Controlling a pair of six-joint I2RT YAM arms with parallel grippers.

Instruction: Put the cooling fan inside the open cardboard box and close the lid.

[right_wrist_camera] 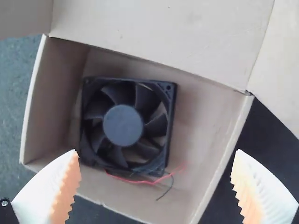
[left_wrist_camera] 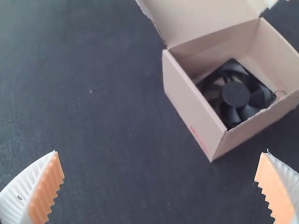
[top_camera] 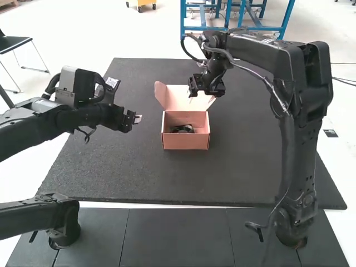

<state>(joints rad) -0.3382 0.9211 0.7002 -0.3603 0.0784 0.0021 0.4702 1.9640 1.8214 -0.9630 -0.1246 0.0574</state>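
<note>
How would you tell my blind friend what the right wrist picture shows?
A square black plastic cooling fan lies flat inside an open tan cardboard box, thin red and black wires beside it. The lid is up, and the white ribbed, orange-padded fingers of the right gripper are spread open over the box.

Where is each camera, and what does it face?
High view: above, behind both arms, looking down on the open tan cardboard box; left gripper, right gripper show.
Left wrist view: on that wrist, facing the box's side; own ribbed white fingers show.
Right wrist view: on that wrist, looking into the box; own fingers show.
All share the black square cooling fan inside.
</note>
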